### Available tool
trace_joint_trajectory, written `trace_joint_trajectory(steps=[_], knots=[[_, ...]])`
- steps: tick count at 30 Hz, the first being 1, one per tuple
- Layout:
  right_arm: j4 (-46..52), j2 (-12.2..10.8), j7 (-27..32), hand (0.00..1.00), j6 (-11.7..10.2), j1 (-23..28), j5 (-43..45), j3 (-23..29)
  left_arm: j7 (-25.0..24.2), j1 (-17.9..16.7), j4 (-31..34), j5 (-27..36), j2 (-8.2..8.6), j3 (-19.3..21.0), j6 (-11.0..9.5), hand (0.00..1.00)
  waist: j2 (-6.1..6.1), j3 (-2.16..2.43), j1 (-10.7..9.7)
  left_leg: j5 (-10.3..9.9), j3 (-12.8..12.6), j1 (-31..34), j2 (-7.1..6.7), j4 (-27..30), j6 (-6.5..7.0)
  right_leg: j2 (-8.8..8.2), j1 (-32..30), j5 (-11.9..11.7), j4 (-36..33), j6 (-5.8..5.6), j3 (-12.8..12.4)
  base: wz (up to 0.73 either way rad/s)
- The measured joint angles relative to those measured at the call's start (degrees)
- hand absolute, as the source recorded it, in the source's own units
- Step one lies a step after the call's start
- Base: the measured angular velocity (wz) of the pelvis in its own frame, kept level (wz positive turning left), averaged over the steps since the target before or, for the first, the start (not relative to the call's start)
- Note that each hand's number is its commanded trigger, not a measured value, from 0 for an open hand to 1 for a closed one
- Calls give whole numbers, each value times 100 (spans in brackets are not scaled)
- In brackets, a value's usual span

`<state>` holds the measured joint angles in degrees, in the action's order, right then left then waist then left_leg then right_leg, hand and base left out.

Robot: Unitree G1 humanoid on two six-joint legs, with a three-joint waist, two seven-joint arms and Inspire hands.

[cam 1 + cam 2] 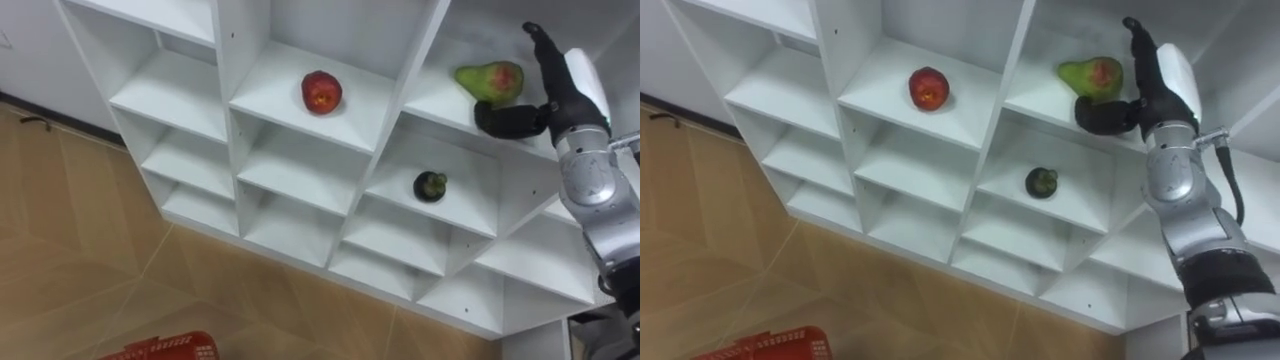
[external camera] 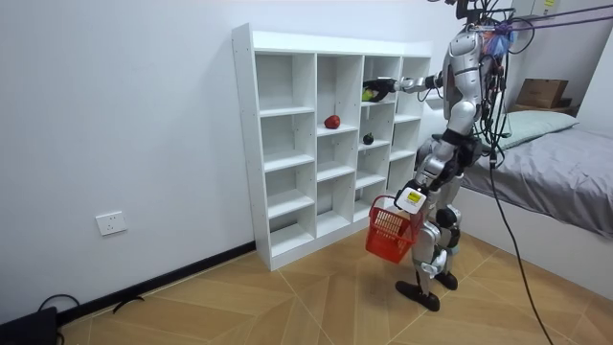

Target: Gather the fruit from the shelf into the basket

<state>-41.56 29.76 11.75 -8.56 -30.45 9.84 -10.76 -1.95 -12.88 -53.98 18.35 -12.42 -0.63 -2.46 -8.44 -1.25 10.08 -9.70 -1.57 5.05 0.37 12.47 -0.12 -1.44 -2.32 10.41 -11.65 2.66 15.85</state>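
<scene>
**Pear beside an open robot hand**

Right robot hand (image 1: 550,100) reaches into an upper closet (image 1: 385,135) compartment. Its fingers are straight and spread from the thumb, just beside the green-red pear (image 1: 490,78) lying there. A red apple (image 1: 321,91) sits one compartment left, and a small dark fruit (image 1: 430,185) lies below the pear. Left robot hand (image 2: 414,196) hangs low, clasped on the red basket (image 2: 388,233).

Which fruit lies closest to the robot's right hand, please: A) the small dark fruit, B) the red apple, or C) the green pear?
C: the right hand is open right beside the green pear, with its thumb just below the pear; the red apple and the small dark fruit lie in other compartments.
</scene>
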Motion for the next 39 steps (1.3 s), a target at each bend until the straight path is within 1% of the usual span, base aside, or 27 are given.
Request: trace_joint_trajectory(steps=[4,6,8,10,12,16,17,18,19,20,21,22,27,29,30,34,39], knots=[[6,7,-35,0,52,-31,202,-64,-74,21,9,-10,-23,3,0,100,-39,-3,6,0,-4,18,7,14,-1,3,-8,-4,-2,6,2,0],[6,24,-88,0,69,-57,217,-130,-121,21,45,-47,-44,5,0,100,-55,-2,45,2,-12,21,15,12,-4,8,-22,-8,-2,13,-2,0],[5,57,-223,0,138,-106,218,-173,-152,11,116,-46,-65,4,0,100,-77,-1,82,2,-14,20,18,12,-5,11,-60,-10,-3,16,-5,0],[4,67,-321,0,211,-152,217,-185,-178,15,119,-43,-76,4,0,100,-77,-2,96,2,-12,17,16,14,-5,11,-55,-13,-3,16,-9,0],[4,85,-347,0,225,-153,218,-206,-211,12,126,-44,-96,3,0,100,-74,-4,118,2,-8,13,14,16,-5,11,-50,-17,-3,14,-13,0],[-43,125,-580,1,237,-161,210,-203,-214,9,125,-59,-119,40,0,100,-61,-13,131,2,4,4,15,30,-5,12,4,-22,-4,15,-13,0],[-110,144,-661,20,234,-167,191,-203,-214,16,114,-59,-120,44,0,100,-52,-19,140,1,9,-6,14,32,-5,11,15,-23,-3,15,-11,0],[-158,164,-727,49,236,-167,163,-203,-214,22,113,-61,-120,44,1,100,-42,-26,149,1,11,-19,14,32,-5,11,26,-24,-2,15,-11,0],[-187,170,-759,66,237,-168,157,-201,-215,11,107,-61,-121,48,1,100,-40,-27,151,1,13,-24,13,29,-5,11,32,-24,-2,15,-9,0],[-249,176,-828,71,237,-170,144,-191,-215,6,100,-61,-124,57,1,100,-39,-27,152,2,15,-32,14,27,-5,11,39,-24,-2,15,-9,0],[-258,179,-857,89,238,-171,134,-183,-215,7,98,-59,-125,58,1,100,-38,-28,152,2,15,-37,14,26,-6,11,40,-24,-1,15,-9,0],[-277,180,-887,100,241,-171,120,-157,-215,8,98,-59,-125,57,1,100,-36,-28,154,3,16,-43,14,26,-8,12,38,-24,2,15,-9,0],[-287,207,-883,100,253,-209,39,-82,-214,13,87,-60,-125,56,8,100,-34,-29,220,4,16,-64,12,10,-8,12,32,-23,7,15,-3,0],[-312,275,-943,100,270,-250,36,-25,-213,10,82,-58,-126,55,9,100,-37,-26,286,4,21,-76,10,-13,-8,12,43,-21,10,14,-6,0],[-321,306,-982,100,286,-264,35,-35,-211,0,72,-58,-127,55,14,100,-40,-26,289,4,22,-77,9,-20,-8,13,75,-21,10,13,-6,0],[-325,307,-991,100,324,-270,0,-34,-204,4,45,-58,-136,56,57,100,-43,-25,291,4,27,-82,9,-23,-8,15,84,-21,10,13,0,0],[-334,307,-991,100,359,-270,-57,-36,-204,13,38,-59,-143,55,64,100,-42,-27,309,4,30,-87,9,-18,-8,13,91,-22,7,13,3,0]])
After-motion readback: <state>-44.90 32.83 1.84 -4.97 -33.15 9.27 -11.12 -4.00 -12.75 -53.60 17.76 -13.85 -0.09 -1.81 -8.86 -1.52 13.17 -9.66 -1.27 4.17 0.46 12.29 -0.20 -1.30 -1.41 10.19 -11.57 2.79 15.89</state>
